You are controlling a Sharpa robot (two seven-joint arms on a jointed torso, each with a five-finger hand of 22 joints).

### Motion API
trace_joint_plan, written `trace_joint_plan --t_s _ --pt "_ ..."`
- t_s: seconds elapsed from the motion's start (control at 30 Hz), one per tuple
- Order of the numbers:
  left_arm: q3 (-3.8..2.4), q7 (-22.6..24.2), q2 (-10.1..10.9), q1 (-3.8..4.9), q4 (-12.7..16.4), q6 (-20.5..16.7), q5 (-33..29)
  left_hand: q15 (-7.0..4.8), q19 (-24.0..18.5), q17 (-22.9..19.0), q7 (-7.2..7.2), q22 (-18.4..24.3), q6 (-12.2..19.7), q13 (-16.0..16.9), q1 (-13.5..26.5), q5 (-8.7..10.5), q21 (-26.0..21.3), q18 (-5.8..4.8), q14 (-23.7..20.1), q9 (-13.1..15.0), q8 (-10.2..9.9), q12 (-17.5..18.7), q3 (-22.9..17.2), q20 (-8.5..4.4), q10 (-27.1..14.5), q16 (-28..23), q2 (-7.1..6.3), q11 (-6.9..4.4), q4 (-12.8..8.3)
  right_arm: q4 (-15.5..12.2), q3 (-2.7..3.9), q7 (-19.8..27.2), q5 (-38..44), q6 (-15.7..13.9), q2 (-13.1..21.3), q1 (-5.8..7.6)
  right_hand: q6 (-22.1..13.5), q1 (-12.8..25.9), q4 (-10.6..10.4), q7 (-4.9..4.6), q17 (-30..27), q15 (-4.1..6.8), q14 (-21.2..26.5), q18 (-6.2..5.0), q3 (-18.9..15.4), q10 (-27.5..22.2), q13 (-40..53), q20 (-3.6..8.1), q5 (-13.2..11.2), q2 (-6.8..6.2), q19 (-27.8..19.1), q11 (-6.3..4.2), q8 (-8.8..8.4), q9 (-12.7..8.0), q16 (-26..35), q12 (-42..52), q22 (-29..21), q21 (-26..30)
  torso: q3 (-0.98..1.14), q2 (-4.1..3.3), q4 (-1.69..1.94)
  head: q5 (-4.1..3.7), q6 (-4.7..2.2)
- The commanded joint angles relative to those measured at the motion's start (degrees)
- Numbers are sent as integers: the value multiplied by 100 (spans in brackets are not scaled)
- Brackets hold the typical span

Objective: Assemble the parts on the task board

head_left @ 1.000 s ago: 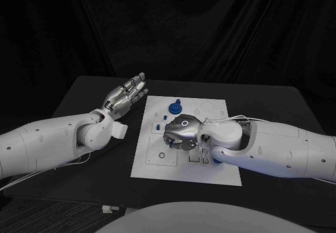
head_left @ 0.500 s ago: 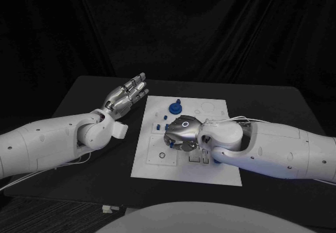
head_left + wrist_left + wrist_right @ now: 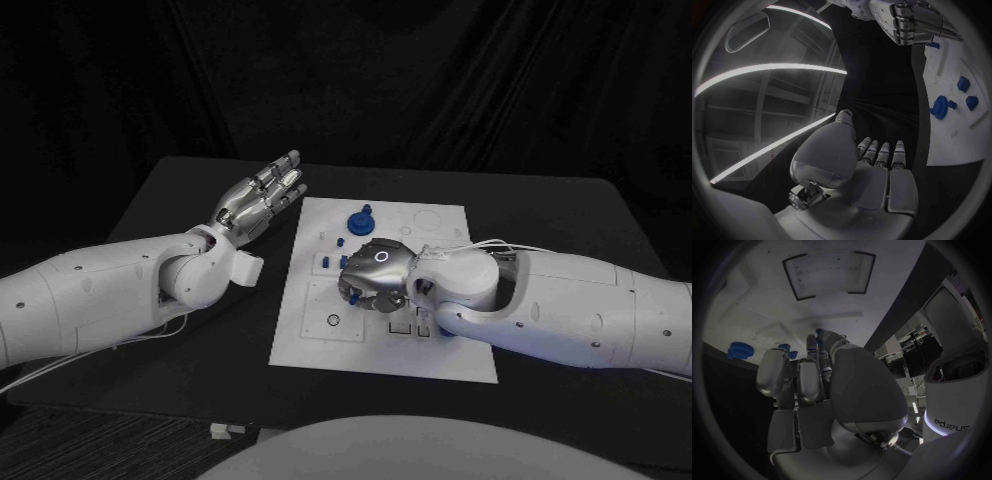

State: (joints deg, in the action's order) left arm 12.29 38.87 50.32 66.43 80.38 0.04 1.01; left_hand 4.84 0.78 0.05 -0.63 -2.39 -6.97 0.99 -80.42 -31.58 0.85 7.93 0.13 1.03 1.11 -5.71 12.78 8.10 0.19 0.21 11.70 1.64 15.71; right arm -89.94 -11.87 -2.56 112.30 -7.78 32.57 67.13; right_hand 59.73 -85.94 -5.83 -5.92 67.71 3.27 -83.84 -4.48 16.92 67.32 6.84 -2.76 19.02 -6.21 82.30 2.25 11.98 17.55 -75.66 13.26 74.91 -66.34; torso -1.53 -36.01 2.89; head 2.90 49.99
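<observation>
The white task board [image 3: 454,355] lies in the middle of the black table. A blue knob-shaped part [image 3: 361,217] stands near the board's far edge, and small blue parts [image 3: 329,260] sit to its left side. My right hand [image 3: 376,275] hangs over the board's middle with its fingers curled above it. In the right wrist view a bit of blue [image 3: 819,332] shows at its fingertips; whether it is held is unclear. My left hand [image 3: 260,195] is raised beside the board's far left corner, fingers straight and apart, holding nothing. The left wrist view shows the knob [image 3: 940,107] and my right hand [image 3: 914,22].
Black table [image 3: 173,330] surrounds the board, with bare surface on the left and at the back. Dark curtains hang behind. My right forearm [image 3: 577,305] lies across the board's near right part. Empty sockets [image 3: 333,320] show at the board's near left.
My right hand has shifted very slightly to the right over the board's middle. The left hand and the blue parts have stayed where they were.
</observation>
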Motion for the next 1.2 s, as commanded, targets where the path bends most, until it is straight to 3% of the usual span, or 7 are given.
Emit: trace_joint_plan --t_s 0.03,0.17,0.33,0.77,1.0,1.1,1.2 --pt "-6 699 -13 -8 7 92 0 45 -8 -5 -36 -10 -5 -6 -60 -25 -22 -50 -13 6 -4 33 -23 57 -9 -21 -3 37 -4 0 -1 -75 54 124 1 -21 -50 -61 40 -10 -7 -16 -71 -12 -11 35 10 -26 33 -7 -13 16 -39 -5 24 -16 896 39 0 -4 0 0 1" --pt "-6 693 -14 -9 6 102 0 63 -6 -5 -42 -11 -12 -6 -75 -33 -21 -54 -13 8 -2 36 -31 71 -9 -21 -3 39 -13 14 -1 -72 54 126 -20 -33 -101 -45 49 -23 -19 -27 -57 -15 -4 3 16 -35 34 -14 -27 33 -89 -19 37 -41 892 59 -1 -5 -1 3 1" --pt "-6 687 -15 -10 7 111 0 73 -6 -5 -52 -12 -20 -6 -86 -41 -21 -57 -13 9 0 35 -37 79 -9 -21 -3 38 -20 36 -1 -60 54 125 -46 -59 -414 27 40 -24 -61 -49 -23 -28 23 -191 13 -59 -14 -42 -68 63 -307 -100 70 -138 875 132 0 -6 1 11 1" --pt "-6 674 -24 -17 -22 126 0 96 -4 -5 -140 -11 -35 -6 -118 -72 -20 -62 -13 12 2 38 -57 97 -9 -21 -4 22 -41 61 -1 -153 55 101 -26 -85 -1198 247 -18 367 -238 -140 104 -78 81 -1046 -62 -144 -242 -182 -202 185 -751 -290 194 -425 808 419 -2 -7 3 29 1" --pt "-6 677 -19 -22 -31 120 0 99 -4 -5 -157 -10 -47 -6 -123 -79 -21 -63 -13 13 5 40 -60 99 -9 -21 -5 18 -45 -28 0 -297 51 -199 127 -72 -1549 481 -89 554 -352 -178 190 -108 -240 -1514 -25 -187 -662 -228 -287 230 -817 -413 268 -404 761 629 0 -5 2 58 1" --pt "-6 679 -17 -23 -32 115 0 103 -4 -5 -172 -10 -52 -7 -126 -85 -21 -64 -13 14 6 44 -62 101 -9 -21 -6 14 -48 -99 0 -338 38 -329 245 -7 -1670 525 -131 622 -395 -197 223 -122 -473 -1927 -40 -200 -792 -199 -313 237 -801 -478 291 -417 747 708 0 -6 2 63 1" --pt "-6 695 -19 -24 -37 102 0 107 -3 -5 -155 -11 -43 -7 -125 -85 -20 -66 -13 13 4 45 -59 104 -10 -21 -14 17 -48 -175 1 -374 -158 -464 412 155 -1746 547 -290 675 -391 -202 215 -120 -740 -2285 -120 -211 -857 -191 -298 247 -797 -559 276 -446 750 716 1 -3 -1 53 1"
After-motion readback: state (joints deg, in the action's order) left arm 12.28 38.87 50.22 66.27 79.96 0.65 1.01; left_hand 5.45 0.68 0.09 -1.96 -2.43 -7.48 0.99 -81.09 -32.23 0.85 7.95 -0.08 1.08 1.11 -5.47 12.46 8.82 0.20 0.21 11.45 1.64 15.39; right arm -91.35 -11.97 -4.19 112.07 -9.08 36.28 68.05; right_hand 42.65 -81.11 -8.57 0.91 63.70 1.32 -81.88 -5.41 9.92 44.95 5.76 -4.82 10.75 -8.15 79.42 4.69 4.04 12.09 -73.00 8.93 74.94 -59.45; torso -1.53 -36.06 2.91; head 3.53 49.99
